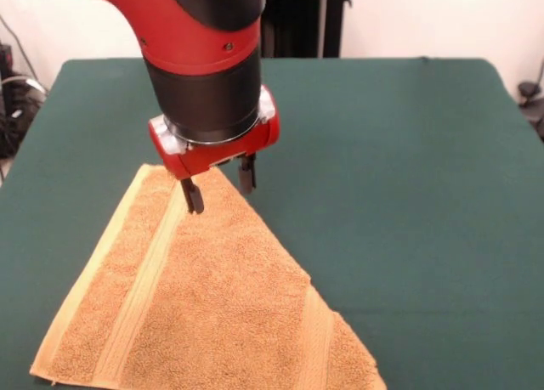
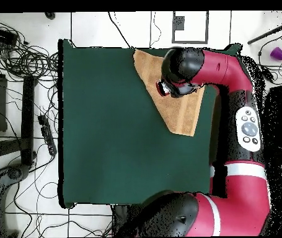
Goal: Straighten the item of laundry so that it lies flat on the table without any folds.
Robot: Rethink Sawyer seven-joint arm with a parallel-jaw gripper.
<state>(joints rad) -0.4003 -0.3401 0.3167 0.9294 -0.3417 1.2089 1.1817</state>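
**Towel folded into triangle, gripper open high over its slanting edge**

The towel (image 1: 212, 305) lay on the green table (image 1: 408, 195) folded on a diagonal, so it showed as a triangle rather than a rectangle. In the front view it sat at the lower left, apex pointing away from the camera, base running off the bottom edge. A smooth woven band crossed it on the left; another showed near the right corner. The gripper (image 1: 220, 186) hung high above the middle of the slanting edge, jaws apart, nothing between them. One fingertip (image 1: 194, 199) was over the terry, the other at the towel's edge; no contact. In the overhead view the arm (image 2: 230, 68) covered part of the towel (image 2: 181, 111) near the table's top edge.
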